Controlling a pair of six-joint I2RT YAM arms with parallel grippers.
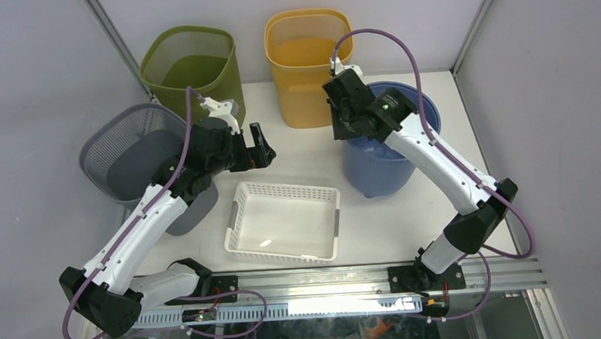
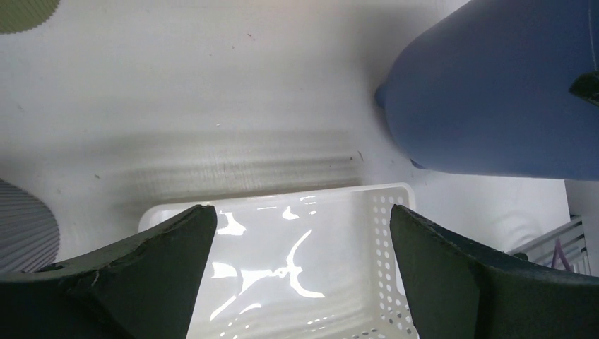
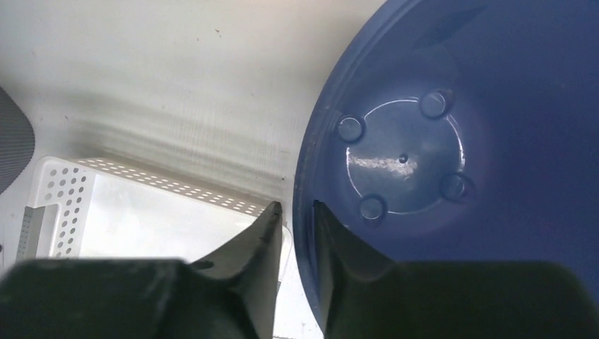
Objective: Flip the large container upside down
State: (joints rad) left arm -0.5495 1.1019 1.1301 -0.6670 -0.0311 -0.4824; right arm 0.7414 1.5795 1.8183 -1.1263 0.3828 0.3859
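The large blue bucket (image 1: 376,165) stands at the right of the table with its opening up. My right gripper (image 1: 344,130) is shut on the left side of its rim. In the right wrist view (image 3: 297,208) one finger is outside the wall and one inside, and the bucket's inner floor (image 3: 406,152) shows. My left gripper (image 1: 252,156) is open and empty, hovering above the far left end of the white perforated basket (image 1: 287,189). The left wrist view (image 2: 304,212) shows the basket rim (image 2: 282,198) between the jaws and the bucket (image 2: 494,92) at upper right.
A green mesh bin (image 1: 191,66) and a yellow bin (image 1: 307,53) stand at the back. A grey mesh bin (image 1: 126,151) is at the left, beside my left arm. The white basket (image 3: 141,180) lies just left of the bucket. A metal rail (image 1: 326,281) runs along the near edge.
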